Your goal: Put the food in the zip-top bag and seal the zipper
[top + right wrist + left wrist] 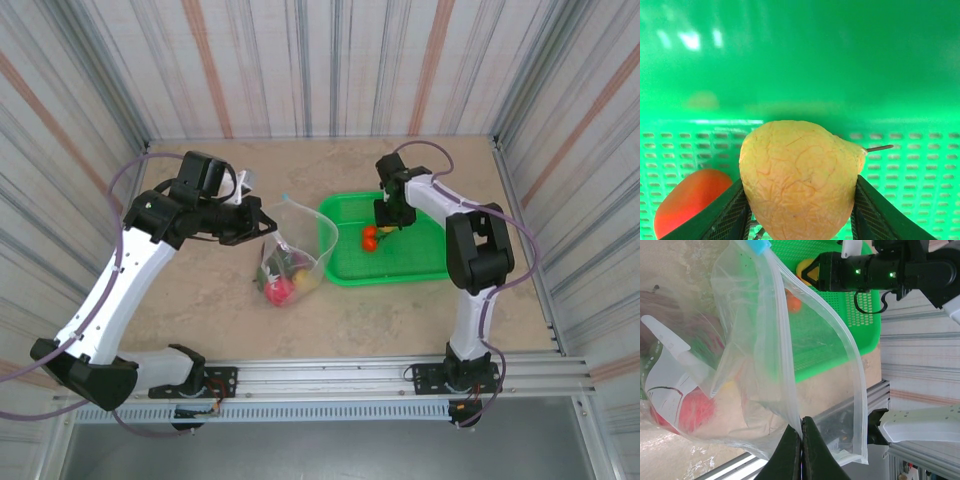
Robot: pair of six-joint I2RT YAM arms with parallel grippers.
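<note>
The bag [290, 255] lies on the surface [200, 310] just left of the green basket [410, 250], its mouth turned toward the basket. The left tool [801, 440] is pinched shut on one lip of that mouth. It lifts the lip so the two sides of the zipper [781, 315] stand apart and the opening gapes. This looks meant to give the other arm a clear way in. The light-blue slider [759, 245] sits at the far end of the strip, so the zipper is not yet drawn.

Inside the bag, at the closed end away from the basket, rest several pieces of food. A red piece [695, 410] is plain to see, with something dark green and something yellowish beside it, blurred by the plastic.

In the basket, the right tool [800, 215] is clamped on a yellow fruit [800, 175], a finger on each flank, near the basket's middle. Two red-orange pieces lie just beside it on the mesh floor. By my reading, the task is well along, with these three pieces yet to go in and the sealing yet to do.
</note>
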